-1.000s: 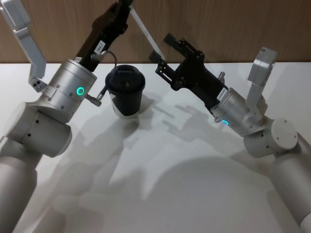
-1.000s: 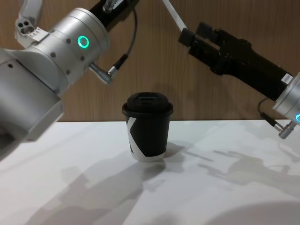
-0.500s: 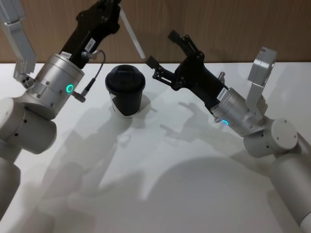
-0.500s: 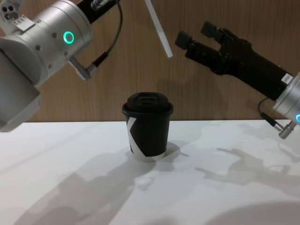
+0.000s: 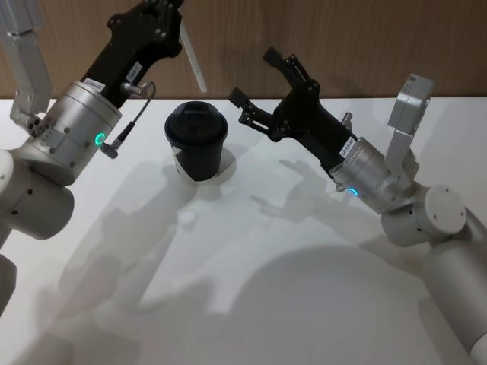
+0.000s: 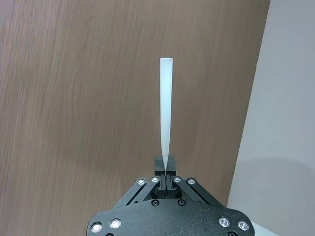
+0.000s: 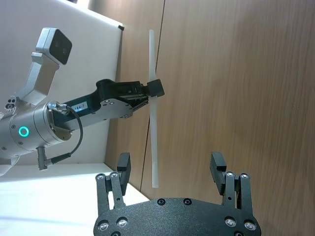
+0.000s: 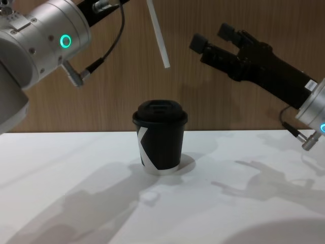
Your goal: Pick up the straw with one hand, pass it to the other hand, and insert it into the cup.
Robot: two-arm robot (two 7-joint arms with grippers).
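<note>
My left gripper [image 5: 174,9] is shut on the upper part of the white straw [image 5: 192,59], which hangs tilted in the air. The straw's [image 8: 158,34] lower end is a little above and behind the lid of the black cup [image 8: 160,134]. The cup [image 5: 196,141] stands upright on the white table. In the left wrist view the straw [image 6: 165,113] sticks straight out from the pinched gripper [image 6: 166,169]. My right gripper [image 5: 255,76] is open with nothing in it, in the air to the right of the straw. The right wrist view shows its fingers spread [image 7: 170,160] and the straw [image 7: 154,142] held beyond them by the left gripper [image 7: 152,89].
The white table [image 5: 266,266] runs back to a brown wooden wall [image 5: 365,38]. A thin black cable [image 8: 109,48] loops beside the left wrist. Both silver forearms lean in over the table from the sides.
The right gripper has opened and let go of the straw's lower end. The left arm has carried the straw leftward, away from the right gripper and over the cup.
</note>
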